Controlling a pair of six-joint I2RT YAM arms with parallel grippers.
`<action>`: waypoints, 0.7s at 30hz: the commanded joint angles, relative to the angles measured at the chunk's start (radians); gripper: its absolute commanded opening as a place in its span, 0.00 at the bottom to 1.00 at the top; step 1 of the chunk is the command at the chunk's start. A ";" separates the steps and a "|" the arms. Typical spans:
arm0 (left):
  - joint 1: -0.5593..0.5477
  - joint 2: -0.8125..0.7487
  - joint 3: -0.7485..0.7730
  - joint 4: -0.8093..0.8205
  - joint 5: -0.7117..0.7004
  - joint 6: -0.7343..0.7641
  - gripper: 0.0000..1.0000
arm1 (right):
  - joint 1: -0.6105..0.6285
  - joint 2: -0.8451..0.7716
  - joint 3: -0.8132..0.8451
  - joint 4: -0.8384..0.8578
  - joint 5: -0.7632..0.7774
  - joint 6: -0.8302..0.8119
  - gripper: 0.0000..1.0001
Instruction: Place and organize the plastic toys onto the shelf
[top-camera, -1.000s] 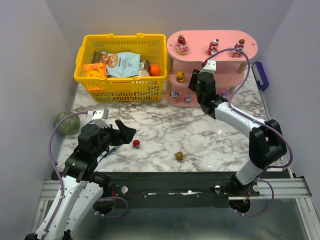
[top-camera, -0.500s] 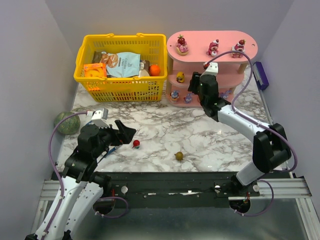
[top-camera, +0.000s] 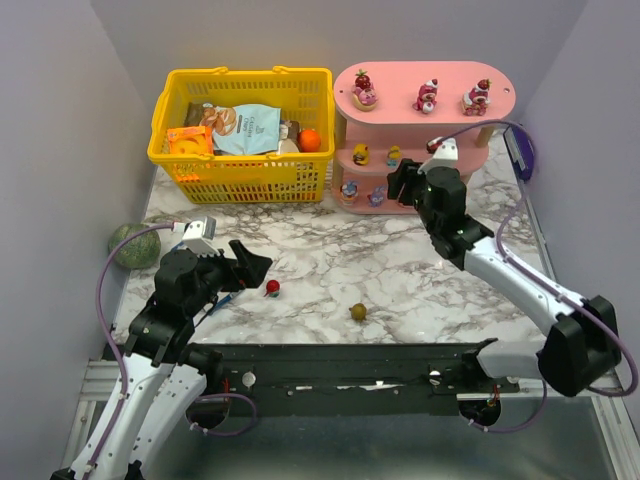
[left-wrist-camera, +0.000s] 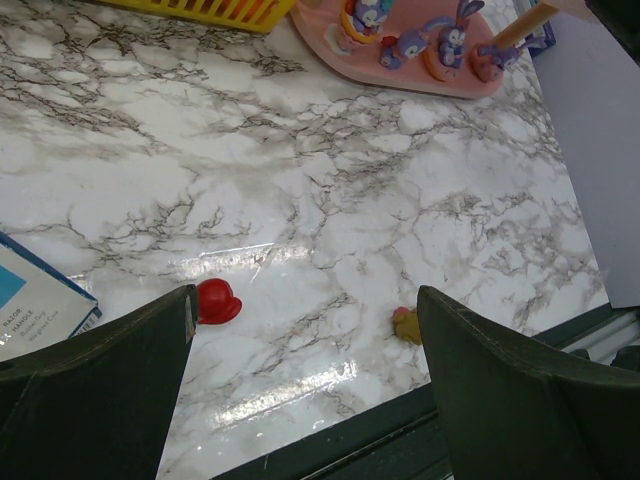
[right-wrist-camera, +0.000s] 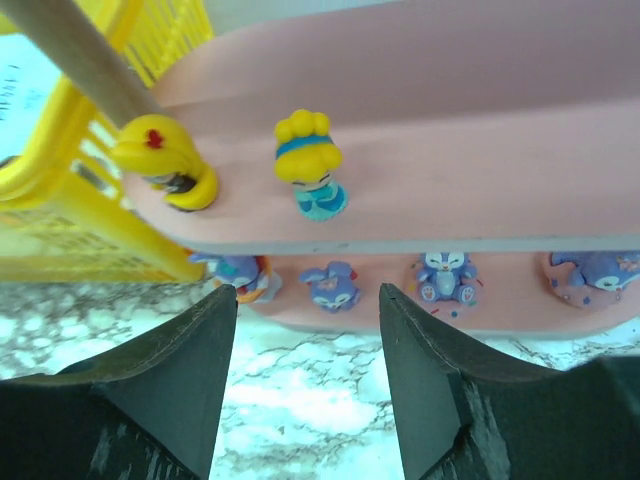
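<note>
The pink shelf stands at the back right. Its top board carries three pink, red-topped toys. Two yellow toys stand on the middle board, and several purple bunny toys sit on the bottom board. My right gripper hovers just in front of the shelf, open and empty. A red toy and an olive toy lie on the marble table. My left gripper hangs open above them, holding nothing.
A yellow basket with snack packets and an orange ball stands left of the shelf. A green speckled ball lies at the table's left edge. A blue-and-white booklet lies under my left gripper. A purple box sits right of the shelf.
My right gripper has drawn back from the shelf to the right and opened wider. A second yellow toy now shows on the middle board. The left arm has not moved.
</note>
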 joint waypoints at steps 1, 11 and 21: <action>0.006 -0.018 -0.007 0.007 0.005 0.015 0.99 | 0.038 -0.134 -0.067 -0.074 -0.104 0.030 0.67; 0.006 -0.019 -0.007 0.004 -0.007 0.013 0.99 | 0.319 -0.214 -0.195 0.007 -0.219 -0.044 0.70; 0.006 -0.032 -0.005 -0.001 -0.026 0.010 0.99 | 0.582 0.104 -0.213 0.230 -0.235 -0.021 0.70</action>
